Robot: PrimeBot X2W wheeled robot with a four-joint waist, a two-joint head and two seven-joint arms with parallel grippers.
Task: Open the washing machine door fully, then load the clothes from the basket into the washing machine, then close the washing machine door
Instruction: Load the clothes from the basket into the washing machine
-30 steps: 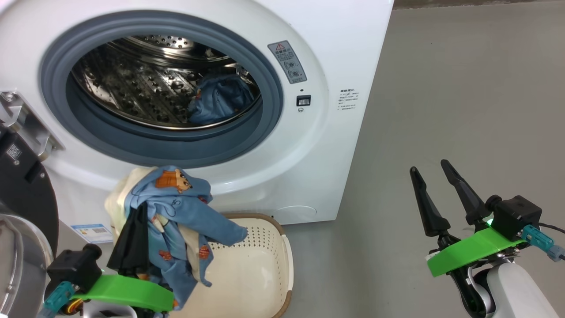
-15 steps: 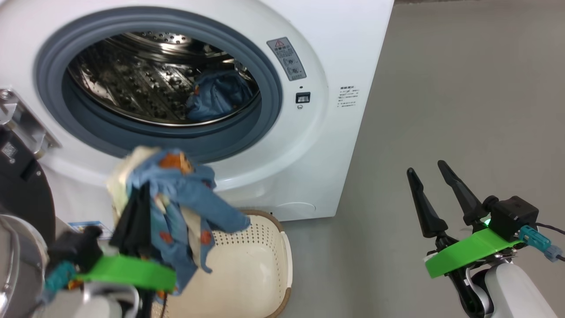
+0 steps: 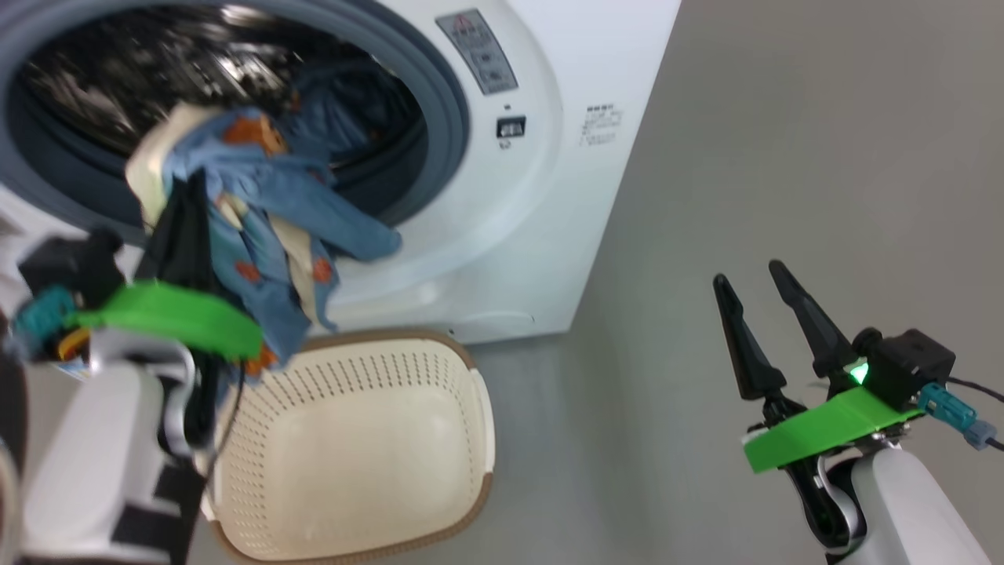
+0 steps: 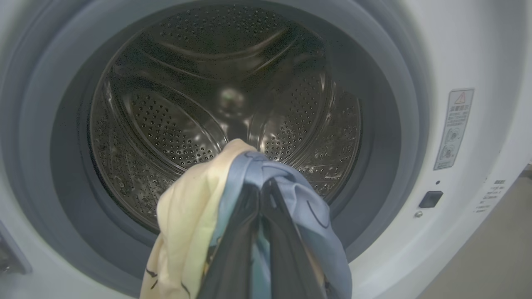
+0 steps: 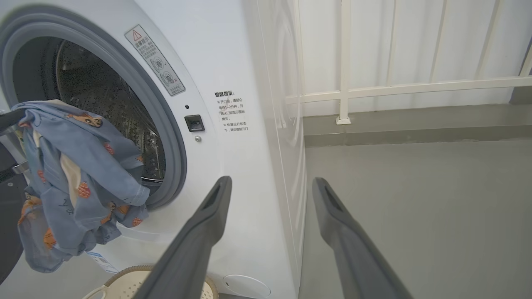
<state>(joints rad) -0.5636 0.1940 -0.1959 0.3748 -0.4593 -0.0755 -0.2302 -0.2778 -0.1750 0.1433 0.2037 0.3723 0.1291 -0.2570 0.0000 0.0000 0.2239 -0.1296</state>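
The washing machine (image 3: 549, 157) stands with its drum (image 4: 224, 95) wide open. Its door is swung off to the left, and a dark sliver of it (image 5: 6, 216) sits at the edge of the right wrist view. My left gripper (image 3: 187, 188) is shut on the clothes (image 3: 259, 220), blue animal-print fabric with a cream piece. They hang just in front of the drum's lower rim (image 4: 187, 224), draped over the fingers (image 4: 237, 241). More blue cloth (image 3: 353, 102) lies blurred inside the drum. The cream basket (image 3: 353, 439) stands below. My right gripper (image 3: 747, 273) is open over the floor.
Grey floor (image 3: 784, 157) stretches to the right of the machine. A white railing and a low kerb (image 5: 395, 89) close off the far side. The latch socket (image 3: 510, 127) and a warning label (image 3: 477, 51) sit on the machine's front, right of the opening.
My left gripper has carried the clothes from above the basket across to the drum opening. The head view has shifted too. The right gripper has stayed open in place.
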